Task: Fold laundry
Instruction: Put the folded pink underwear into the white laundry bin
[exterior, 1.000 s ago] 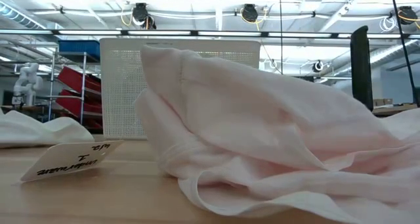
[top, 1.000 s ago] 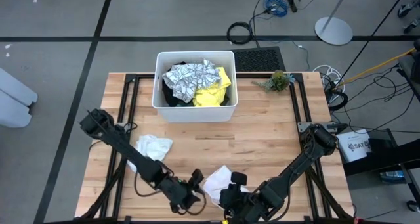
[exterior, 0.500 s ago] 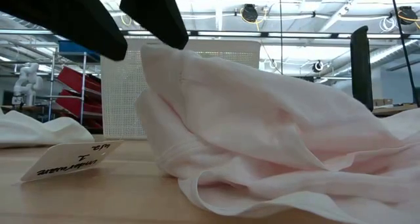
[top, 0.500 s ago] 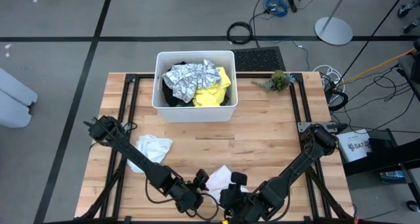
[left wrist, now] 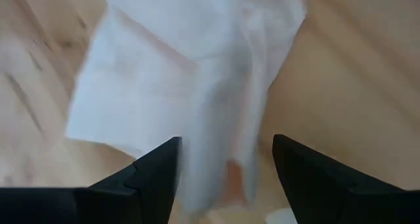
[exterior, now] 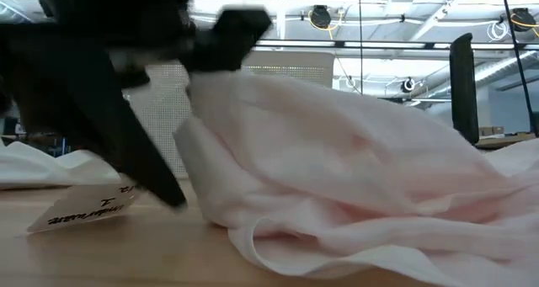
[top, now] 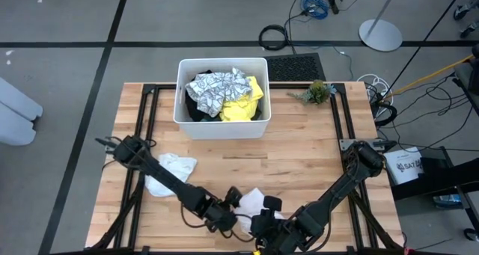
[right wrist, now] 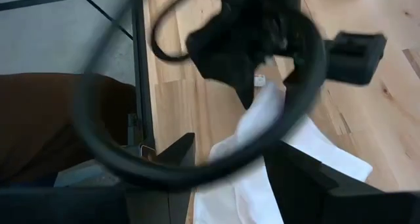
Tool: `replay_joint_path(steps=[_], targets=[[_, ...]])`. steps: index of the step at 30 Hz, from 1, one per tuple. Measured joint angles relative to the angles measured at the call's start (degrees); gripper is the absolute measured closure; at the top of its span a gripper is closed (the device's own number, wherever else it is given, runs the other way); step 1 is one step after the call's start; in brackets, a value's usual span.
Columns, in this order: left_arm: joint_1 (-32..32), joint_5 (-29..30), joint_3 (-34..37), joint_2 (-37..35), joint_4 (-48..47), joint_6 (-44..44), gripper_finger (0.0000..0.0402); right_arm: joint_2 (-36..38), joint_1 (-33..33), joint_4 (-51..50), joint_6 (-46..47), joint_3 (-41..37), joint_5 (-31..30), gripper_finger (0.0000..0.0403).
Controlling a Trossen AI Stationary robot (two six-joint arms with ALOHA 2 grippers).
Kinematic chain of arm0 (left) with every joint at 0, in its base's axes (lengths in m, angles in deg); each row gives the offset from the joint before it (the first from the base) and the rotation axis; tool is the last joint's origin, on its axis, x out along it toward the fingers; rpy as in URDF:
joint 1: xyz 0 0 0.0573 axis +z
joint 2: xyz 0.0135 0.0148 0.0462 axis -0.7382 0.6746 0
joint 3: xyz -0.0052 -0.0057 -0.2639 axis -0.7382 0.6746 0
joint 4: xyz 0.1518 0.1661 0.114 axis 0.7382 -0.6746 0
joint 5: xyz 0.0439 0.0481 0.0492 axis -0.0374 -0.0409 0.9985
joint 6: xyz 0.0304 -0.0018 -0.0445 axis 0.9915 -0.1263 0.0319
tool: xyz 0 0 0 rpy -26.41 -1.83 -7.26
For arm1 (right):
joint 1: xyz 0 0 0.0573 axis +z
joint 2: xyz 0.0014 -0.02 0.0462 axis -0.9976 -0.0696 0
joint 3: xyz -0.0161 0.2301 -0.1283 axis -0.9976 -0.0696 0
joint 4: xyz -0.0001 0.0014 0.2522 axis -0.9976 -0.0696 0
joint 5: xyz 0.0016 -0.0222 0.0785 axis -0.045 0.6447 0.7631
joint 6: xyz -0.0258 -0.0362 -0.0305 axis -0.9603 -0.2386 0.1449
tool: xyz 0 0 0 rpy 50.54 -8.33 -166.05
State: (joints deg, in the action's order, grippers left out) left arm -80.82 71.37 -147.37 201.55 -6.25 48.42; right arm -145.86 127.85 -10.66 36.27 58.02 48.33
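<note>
Laundry is mostly unfolded, by the look of it; the white tub (top: 222, 120) at the far side of the worktop (top: 299, 146) holds a heap of it, a grey-white patterned cloth (top: 217, 88) on top, a bright yellow garment (top: 243, 105) beside it, dark cloth just showing beneath; none of that has been taken out. Two small white cloths lie on the worktop, both well nearer than the tub: a crumpled one (top: 171, 171) to its near left, and the white cloth (top: 251, 204) in hand at the near edge, rumpled and not yet flat; I judge the folding barely begun. The left pincer (top: 229, 210) sits just left of that cloth, fingers spread wide, the cloth's edge lying between and just ahead of them in its wrist view (left wrist: 190, 99); nothing is gripped. The right pincer (top: 271, 210) is at the cloth's right side, partly open; it grips nothing, but whether it touches the fabric or is clear above it cannot be told.
</note>
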Motion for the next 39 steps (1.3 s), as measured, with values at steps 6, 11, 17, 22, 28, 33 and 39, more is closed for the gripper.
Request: replay_joint_path(steps=[6,11,17,22,28,33,39], targets=[[1.4,-3.4,-0.1,1.4,0.4,-2.6,0.0154,0.0,0.0,-0.1,-0.1,0.0,0.0,0.0234],[1.4,-3.6,-0.1,1.4,0.5,-2.6,0.0155,0.0,0.0,-0.1,-0.2,0.0,0.0,0.0234],[1.4,-4.0,-0.1,1.4,0.9,-2.6,0.0193,0.0,0.0,-0.1,-0.2,0.0,0.0,0.0234],[1.4,-3.8,-0.1,1.4,1.3,-2.6,0.0291,0.0,0.0,-0.1,-0.2,0.0,-0.1,0.0234],[1.3,-2.4,-0.1,-1.7,0.8,-3.1,0.0387,0.0,0.0,0.0,-0.2,0.0,-0.2,0.0234],[1.2,-1.3,-0.1,-7.8,0.3,-4.0,0.0389,0.0,0.0,0.0,-0.3,0.0,-0.3,0.0234],[1.2,3.2,-0.1,-17.5,-2.6,-4.0,0.0391,0.0,0.0,-0.1,-0.4,0.0,-0.1,0.0234]])
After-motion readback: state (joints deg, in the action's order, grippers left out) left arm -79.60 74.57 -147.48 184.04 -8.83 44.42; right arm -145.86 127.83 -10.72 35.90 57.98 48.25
